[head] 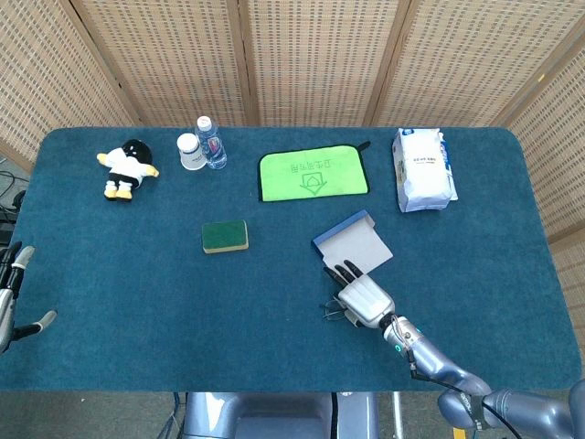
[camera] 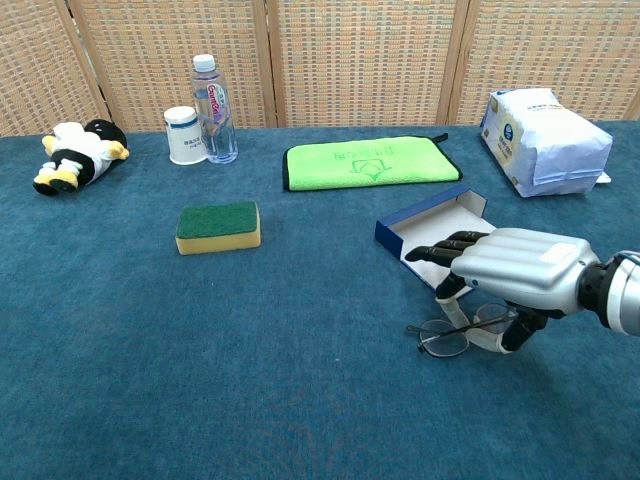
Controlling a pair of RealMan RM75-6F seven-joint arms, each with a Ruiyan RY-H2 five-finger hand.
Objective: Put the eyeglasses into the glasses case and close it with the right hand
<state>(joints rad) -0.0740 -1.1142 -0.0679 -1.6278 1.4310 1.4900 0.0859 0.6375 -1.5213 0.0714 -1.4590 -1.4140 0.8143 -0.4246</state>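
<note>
While hovering low over the table (camera: 300, 400), right robot hand (camera: 510, 272) pinching the eyeglasses (camera: 462, 330) from above, lenses just beneath its palm. Open glasses case (camera: 432, 232) just beyond the fingertips. Left robot hand (head: 11, 293) far off, holding nothing, fingers apart.

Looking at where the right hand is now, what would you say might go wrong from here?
The right hand pinches the thin-framed eyeglasses only near the middle, so they may twist or slip. The open blue glasses case sits right beside the fingers and looks light; a bump could push it away.
</note>
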